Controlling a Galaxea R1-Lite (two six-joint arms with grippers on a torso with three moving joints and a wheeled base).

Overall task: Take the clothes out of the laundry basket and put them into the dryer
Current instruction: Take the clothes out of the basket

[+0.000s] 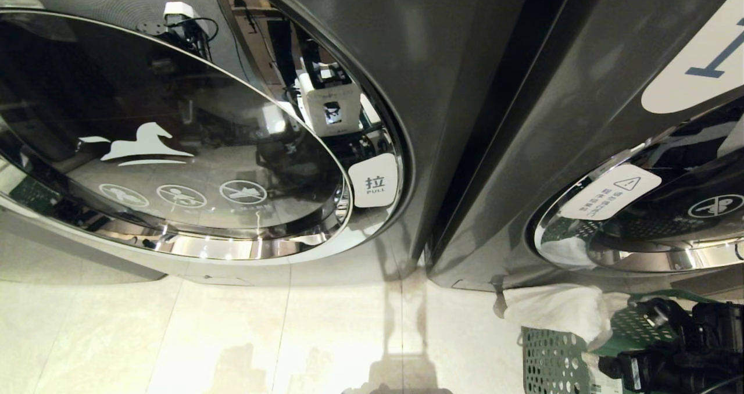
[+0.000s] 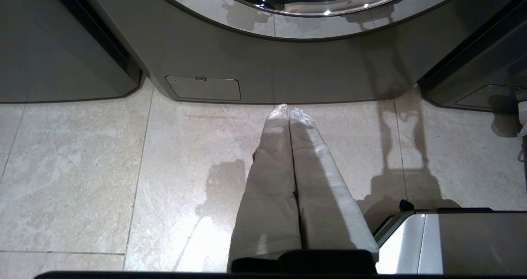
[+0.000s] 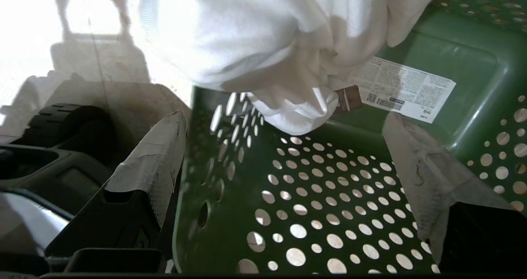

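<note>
Right tool [image 3: 284, 163] is at the green laundry basket [image 3: 329, 213], fingers spread wide and released, nothing between them; one finger [image 3: 152, 155] stands outside the basket wall, the other inside. White clothes [image 3: 280, 44] hang over the basket rim just beyond the fingertips, next to a printed label [image 3: 403, 89]. In the head view the basket sits on the tiled floor [image 1: 232, 336] below the right-hand dryer door [image 1: 651, 219]. Left tool [image 2: 290, 114] is clenched, empty, pointing at the floor.

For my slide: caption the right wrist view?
Open right gripper poised over white cloth in green laundry basket.
</note>
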